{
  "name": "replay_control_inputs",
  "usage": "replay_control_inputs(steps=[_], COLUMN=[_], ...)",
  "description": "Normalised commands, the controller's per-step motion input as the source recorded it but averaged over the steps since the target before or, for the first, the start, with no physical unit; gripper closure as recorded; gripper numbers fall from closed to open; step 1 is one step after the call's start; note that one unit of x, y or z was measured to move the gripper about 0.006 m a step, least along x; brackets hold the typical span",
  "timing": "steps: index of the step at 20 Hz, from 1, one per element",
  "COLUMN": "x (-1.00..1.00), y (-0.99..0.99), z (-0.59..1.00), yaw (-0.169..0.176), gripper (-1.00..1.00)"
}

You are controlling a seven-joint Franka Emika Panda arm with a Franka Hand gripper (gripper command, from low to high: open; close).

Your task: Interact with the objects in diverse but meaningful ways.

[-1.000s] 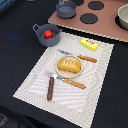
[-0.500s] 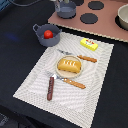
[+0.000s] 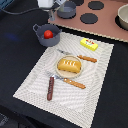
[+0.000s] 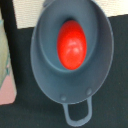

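Wrist view looks down on red tomato [image 4: 72, 43] in grey-blue pot [image 4: 45, 75].

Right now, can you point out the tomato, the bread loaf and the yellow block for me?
tomato [image 4: 72, 43]: wrist view, middle of its red skin, inside the grey pot.
bread loaf [image 3: 69, 65]: exterior view, centre of its scored golden top.
yellow block [image 3: 89, 44]: exterior view, middle of its top face.

a striped pale placemat [image 3: 35, 87] covers the dark tabletop [image 3: 15, 55] (pink toy stovetop [image 3: 107, 22] beyond).

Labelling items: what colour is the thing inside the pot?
Red; the wrist view shows it best.
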Motion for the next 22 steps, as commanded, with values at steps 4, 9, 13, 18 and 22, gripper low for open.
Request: replay_control_inputs(steps=[4, 9, 13, 18, 22], x=[-0.15, -0.13, -0.16, -0.24, -0.25], y=[-0.61, -0.52, -0.28, -0.07, -0.12], z=[-0.11, -0.16, -0.25, -0.29, -0.3], yaw=[-0.019, -0.015, 0.0, 0.0, 0.0], gripper=[-1.0, -1.0, -1.0, -1.0, -1.0])
